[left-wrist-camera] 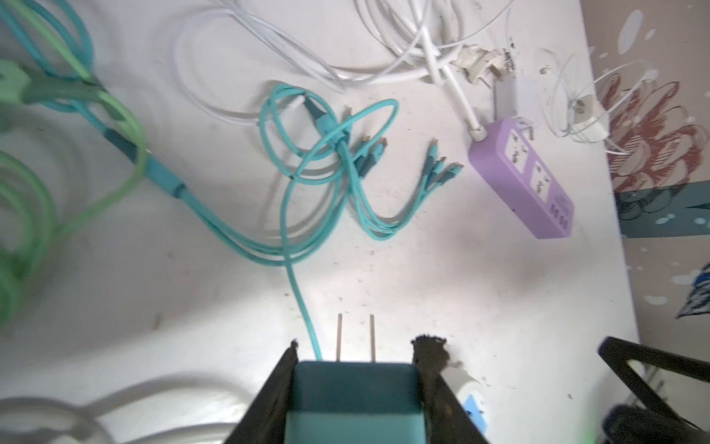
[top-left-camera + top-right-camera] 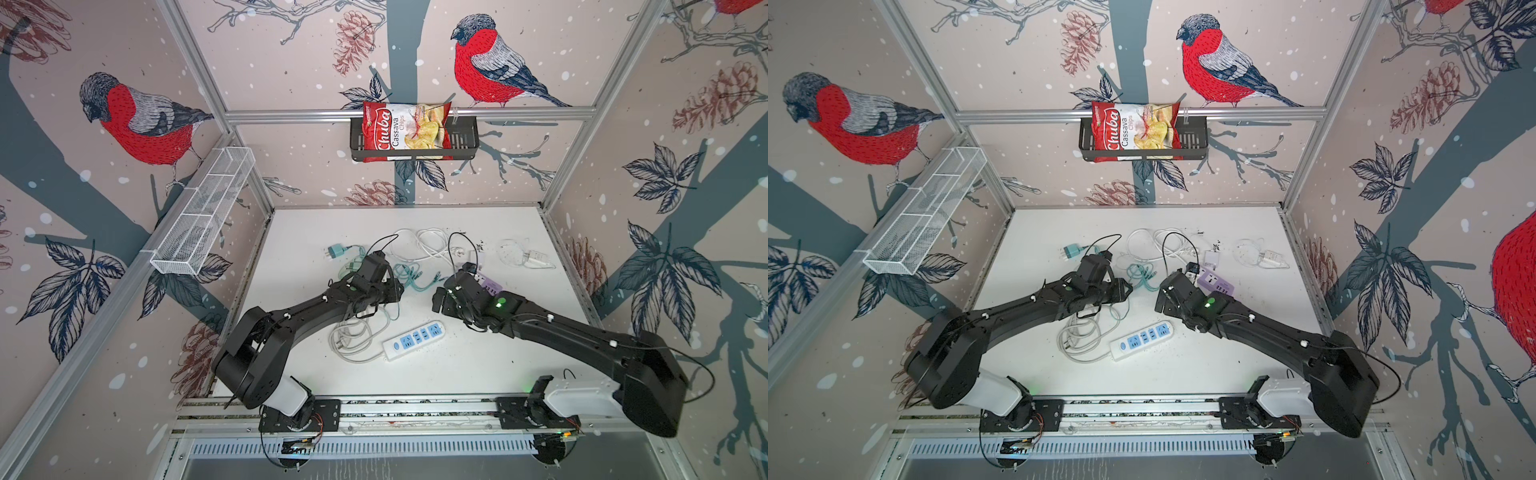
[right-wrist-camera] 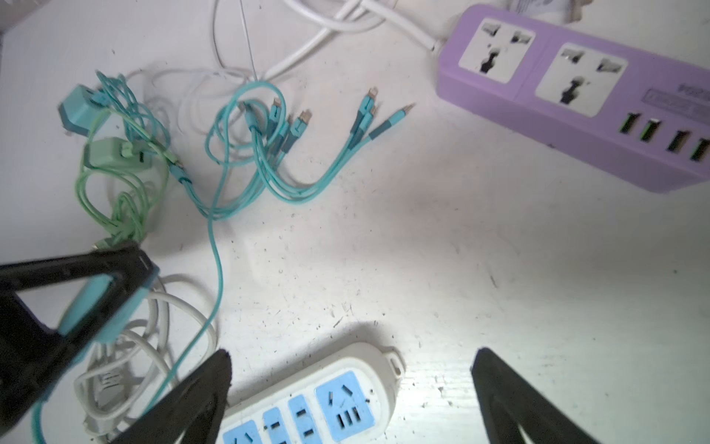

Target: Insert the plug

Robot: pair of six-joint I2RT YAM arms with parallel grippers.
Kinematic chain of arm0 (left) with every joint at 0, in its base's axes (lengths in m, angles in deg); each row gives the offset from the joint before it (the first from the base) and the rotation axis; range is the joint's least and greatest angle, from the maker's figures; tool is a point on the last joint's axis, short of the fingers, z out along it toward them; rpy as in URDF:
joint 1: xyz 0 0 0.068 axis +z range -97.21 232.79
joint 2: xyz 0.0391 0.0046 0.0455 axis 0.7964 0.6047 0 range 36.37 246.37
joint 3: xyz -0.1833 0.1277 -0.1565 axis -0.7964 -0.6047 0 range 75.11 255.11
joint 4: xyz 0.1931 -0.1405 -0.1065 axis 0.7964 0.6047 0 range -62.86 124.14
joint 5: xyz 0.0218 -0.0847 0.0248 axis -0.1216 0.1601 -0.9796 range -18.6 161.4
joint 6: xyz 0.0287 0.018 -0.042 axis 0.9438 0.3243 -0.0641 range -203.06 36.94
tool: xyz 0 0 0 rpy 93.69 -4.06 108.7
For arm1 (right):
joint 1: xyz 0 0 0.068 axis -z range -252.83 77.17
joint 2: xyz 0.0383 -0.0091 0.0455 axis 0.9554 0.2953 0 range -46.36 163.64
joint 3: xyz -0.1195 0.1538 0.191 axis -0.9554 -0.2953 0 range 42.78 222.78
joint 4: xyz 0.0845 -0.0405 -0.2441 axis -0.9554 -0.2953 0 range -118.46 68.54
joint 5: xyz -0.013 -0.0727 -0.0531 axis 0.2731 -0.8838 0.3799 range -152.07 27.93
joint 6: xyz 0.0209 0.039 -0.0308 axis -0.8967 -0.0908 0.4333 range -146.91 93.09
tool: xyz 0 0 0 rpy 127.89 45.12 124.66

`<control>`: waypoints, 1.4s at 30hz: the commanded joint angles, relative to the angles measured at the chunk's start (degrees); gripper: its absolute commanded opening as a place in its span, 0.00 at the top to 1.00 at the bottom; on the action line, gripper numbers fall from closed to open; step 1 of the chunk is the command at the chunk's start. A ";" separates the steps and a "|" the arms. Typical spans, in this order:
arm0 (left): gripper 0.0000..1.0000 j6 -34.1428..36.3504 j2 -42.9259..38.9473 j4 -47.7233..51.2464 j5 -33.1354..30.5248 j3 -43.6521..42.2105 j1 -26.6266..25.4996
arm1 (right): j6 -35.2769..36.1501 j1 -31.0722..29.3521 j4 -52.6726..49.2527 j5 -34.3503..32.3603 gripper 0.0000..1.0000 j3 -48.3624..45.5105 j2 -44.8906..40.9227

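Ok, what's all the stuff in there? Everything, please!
teal square plastic plug: one, teal, held in left pincer.
white plastic socket strip: one, white with blue sockets, table front.
purple plastic socket strip: one, purple, table right.
teal many-ended charging cable: one, teal, table middle.
second teal plug: one, teal, table back left.
pale green charger with cable: one, green, beside teal cable.
thin white cables: tangle, white, table back.
small white charger: one, white, table back right.
red crisp bag: one, red, in black wall basket.
white wire mesh basket: one, white, left wall.
left pincer: one, black, shut on plug.
right pincer: one, black, open, near white strip.
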 commanded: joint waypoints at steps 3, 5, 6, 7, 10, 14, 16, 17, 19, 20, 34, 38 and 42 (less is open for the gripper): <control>0.71 -18.36 0.00 -16.94 -3.90 -6.35 -6.81 | 1.74 6.36 5.69 3.73 0.02 -7.09 -7.05; 0.71 -26.00 2.11 -26.23 -6.96 -10.32 -9.48 | 2.18 9.38 7.94 5.60 0.03 -9.53 -9.08; 0.72 -28.57 3.41 -28.48 -8.19 -11.07 -10.35 | 2.83 10.16 8.78 5.85 0.03 -10.13 -9.57; 0.74 -31.17 4.99 -29.92 -10.03 -11.36 -11.18 | 3.74 11.14 9.15 6.27 0.02 -10.44 -9.86; 0.76 -35.23 8.25 -32.10 -14.34 -10.03 -13.13 | 6.44 14.10 8.92 8.83 0.02 -10.12 -9.05; 0.74 -36.38 10.98 -27.84 -20.51 -3.83 -15.56 | 8.88 16.49 7.45 11.73 0.02 -8.87 -6.75; 0.70 -38.51 12.49 -27.97 -21.23 -2.37 -15.92 | 9.25 16.65 8.48 12.27 0.02 -9.32 -6.24; 0.69 -39.43 13.16 -28.38 -21.64 -2.08 -16.03 | 9.45 16.73 9.22 12.60 0.02 -9.63 -6.10; 0.63 -42.33 15.11 -29.03 -22.04 -1.30 -16.14 | 9.49 16.89 10.49 13.04 0.02 -10.24 -5.76; 0.62 -43.42 16.22 -30.07 -21.73 -1.27 -16.14 | 9.55 16.95 10.73 13.12 0.02 -10.39 -5.69; 0.29 -48.24 24.76 -38.63 -19.57 0.01 -16.93 | 9.73 18.97 9.65 12.26 0.01 -11.66 -8.53; 0.29 -46.05 22.72 -38.74 -20.89 -0.94 -17.09 | 9.74 19.29 8.56 11.69 0.01 -11.92 -10.54; 0.29 -42.41 19.33 -36.62 -22.39 -1.81 -17.02 | 10.28 19.43 9.03 13.96 0.02 -13.17 -11.41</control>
